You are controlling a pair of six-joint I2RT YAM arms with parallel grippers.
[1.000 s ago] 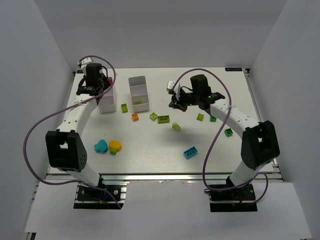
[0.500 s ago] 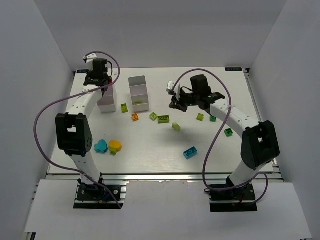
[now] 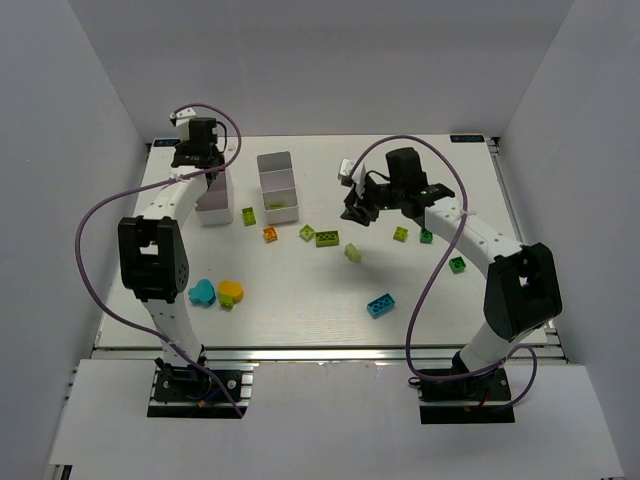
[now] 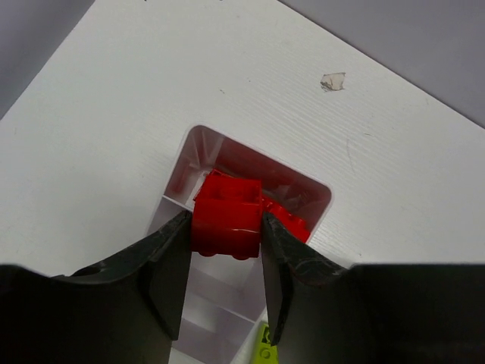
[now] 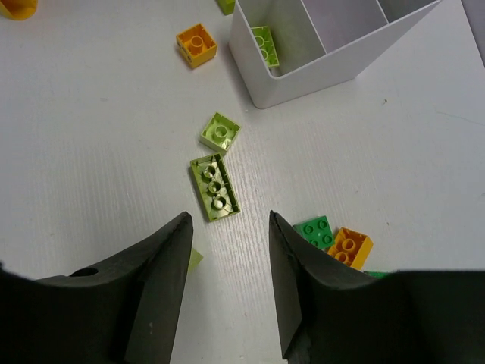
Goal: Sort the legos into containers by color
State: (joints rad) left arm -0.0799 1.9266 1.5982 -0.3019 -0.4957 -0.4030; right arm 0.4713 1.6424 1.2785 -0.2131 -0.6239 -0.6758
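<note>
My left gripper is opening around a red brick, over the far compartment of the left white tray, where more red bricks lie. From above, that gripper sits at the tray's far end. My right gripper is open with nothing between its fingers. It hangs over the table just short of an upturned lime brick and a small lime brick. A green brick and an orange brick lie to its right.
The second tray holds a lime brick in its near compartment. Loose bricks lie scattered: lime, orange, lime, cyan, green. A cyan piece and an orange piece sit front left.
My left gripper has lowered the red brick a little over the far end of the left tray. My right gripper has gone from shut to open, staying in place.
</note>
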